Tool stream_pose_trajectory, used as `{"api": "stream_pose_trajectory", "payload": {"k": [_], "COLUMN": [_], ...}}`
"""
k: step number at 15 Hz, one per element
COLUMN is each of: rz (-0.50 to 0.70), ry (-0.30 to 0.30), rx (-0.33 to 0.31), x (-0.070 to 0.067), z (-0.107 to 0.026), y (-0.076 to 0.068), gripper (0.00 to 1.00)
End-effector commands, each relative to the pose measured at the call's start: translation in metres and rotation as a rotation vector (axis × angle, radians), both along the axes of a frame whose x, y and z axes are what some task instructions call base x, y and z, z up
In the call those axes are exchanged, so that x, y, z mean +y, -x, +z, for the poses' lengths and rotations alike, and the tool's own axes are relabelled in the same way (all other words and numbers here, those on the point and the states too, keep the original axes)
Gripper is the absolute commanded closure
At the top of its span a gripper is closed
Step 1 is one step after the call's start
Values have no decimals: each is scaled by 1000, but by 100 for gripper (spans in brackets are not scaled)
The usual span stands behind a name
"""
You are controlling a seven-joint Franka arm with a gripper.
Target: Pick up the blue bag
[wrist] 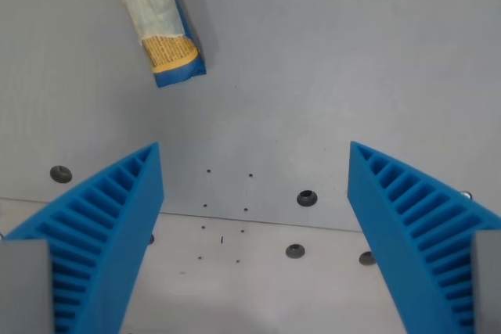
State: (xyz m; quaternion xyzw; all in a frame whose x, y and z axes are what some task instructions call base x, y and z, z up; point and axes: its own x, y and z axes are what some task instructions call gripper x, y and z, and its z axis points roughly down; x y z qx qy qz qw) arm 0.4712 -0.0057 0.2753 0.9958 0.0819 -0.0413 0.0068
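A: Where does the blue bag (160,17) lie?

B: At the far left of the wrist view, flat on the grey worktop (329,60). It runs off the top edge of the frame, so only its lower part shows: a pale, crinkled face, a tan printed band, and a blue border around the near end.

A: And the pincer (254,158)?

B: Spread wide. Its two blue ribbed fingers (109,224) rise from the near corners, one on the wrist view's left and one on the right, with bare worktop between them. Nothing is held.

A: So the bag is not between the fingers?

B: No. It sits well apart from both, farther away and off to the left of the gap. Its near blue end is closer to the left finger's tip than to the right one, but there is clear grey surface between bag and finger.

A: How is the bag turned?

B: Slanted, its near end angled a little toward the right (the long axis leans rather than running straight away).

A: Anything else on the surface?

B: A few dark screw holes (307,197) and small specks near the fingers, plus a seam across the worktop.
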Motion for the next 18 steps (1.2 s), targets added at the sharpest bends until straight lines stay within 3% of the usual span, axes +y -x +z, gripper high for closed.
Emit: {"api": "stream_pose_trajectory", "payload": {"k": [1,18], "rz": [167,265], "ry": [3,8], "rx": [-85,-86], "x": [4,14], "z": [-6,-21], "y": [5,3], "gripper": [0,0]}}
